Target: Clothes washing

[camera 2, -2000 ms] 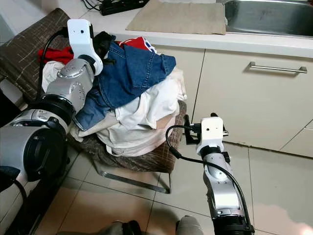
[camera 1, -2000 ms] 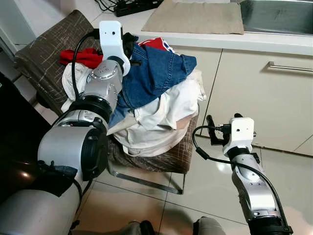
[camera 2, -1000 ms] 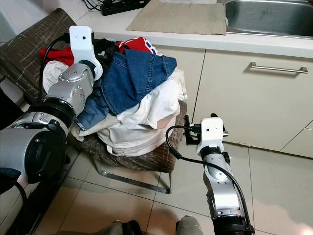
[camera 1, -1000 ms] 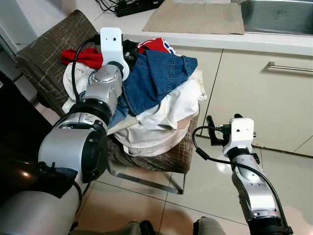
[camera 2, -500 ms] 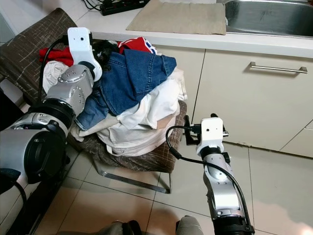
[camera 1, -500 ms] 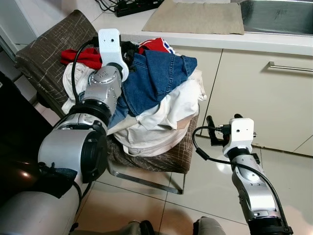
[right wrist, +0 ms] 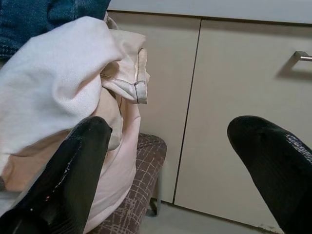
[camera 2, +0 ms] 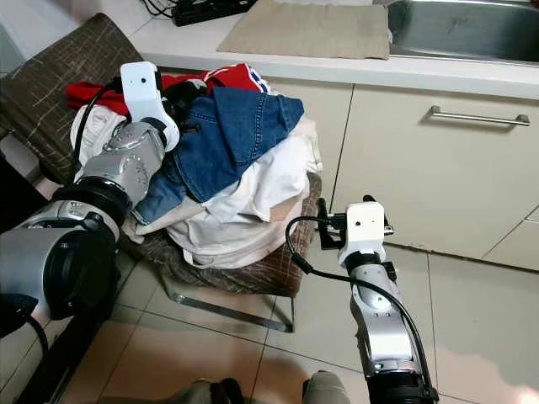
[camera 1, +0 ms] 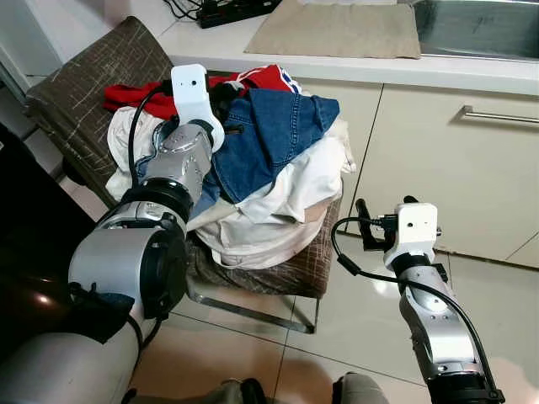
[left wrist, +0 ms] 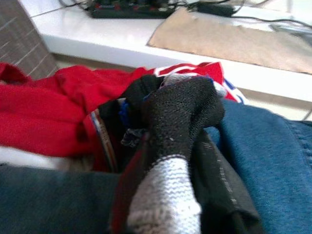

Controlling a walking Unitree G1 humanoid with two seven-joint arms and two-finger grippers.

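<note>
pale floor tiles (camera 1: 354,311) and cream cabinet doors (camera 2: 438,168) framed a brown woven chair (camera 1: 84,80) heaped with laundry; behind it ran the white desk (camera 1: 472,74) with a tan cloth (camera 1: 337,29) and a steel sink (camera 2: 472,25) at its far edge.

by my reading the washing had barely begun. the whole pile (camera 1: 269,181) lay on the chair seat: a blue denim garment (camera 1: 269,135) on top, white and cream clothes (camera 2: 253,198) beneath it spilling toward the seat's front edge, a red garment (camera 1: 139,94) against the chair back. no washing machine or basket could be seen, so gathering, carrying and loading all looked left to do.

the left pincer (camera 1: 226,94) was pushed into the top of the pile, between the red garment and the denim. in the left wrist view its fingers (left wrist: 183,114) appeared pressed close together with dark fabric bunched around them, touching the denim on one side and the red cloth on the other; whether they truly gripped a piece i could not tell.

the right pincer (camera 1: 365,223) hung beside the chair's front corner, near the cabinet, its fingers (right wrist: 83,156) spread wide and empty, close to the cream clothes without touching them.
</note>
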